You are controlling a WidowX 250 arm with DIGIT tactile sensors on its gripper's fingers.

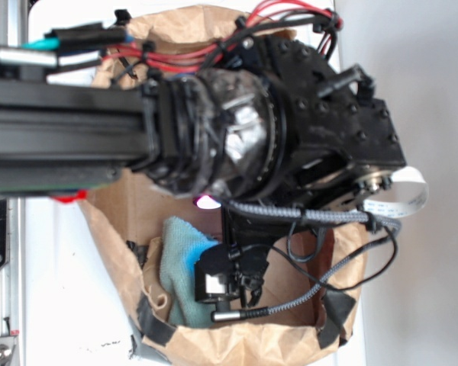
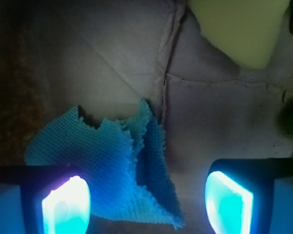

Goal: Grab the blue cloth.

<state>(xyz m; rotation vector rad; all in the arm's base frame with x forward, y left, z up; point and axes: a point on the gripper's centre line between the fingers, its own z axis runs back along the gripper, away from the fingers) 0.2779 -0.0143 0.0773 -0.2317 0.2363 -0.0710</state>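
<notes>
bag floor | blue cloth | yellow sponge

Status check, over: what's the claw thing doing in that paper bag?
End effector open, hovering inside bag. Blue cloth crumpled between the pads, not gripped. Yellow sponge off to the side, nothing blocking.

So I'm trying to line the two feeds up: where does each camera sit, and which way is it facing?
Exterior: sits above the rig, looking down into a brown paper bag; the robot's black arm and wrist fill most of the frame, with the end effector low inside the bag by the blue cloth.
Wrist: rides on the end effector, looking down at the bag floor; its two glowing fingers frame the bottom corners, spread apart, over the cloth, with a yellow sponge at top right.
Shared: the blue cloth and the bag interior.
</notes>
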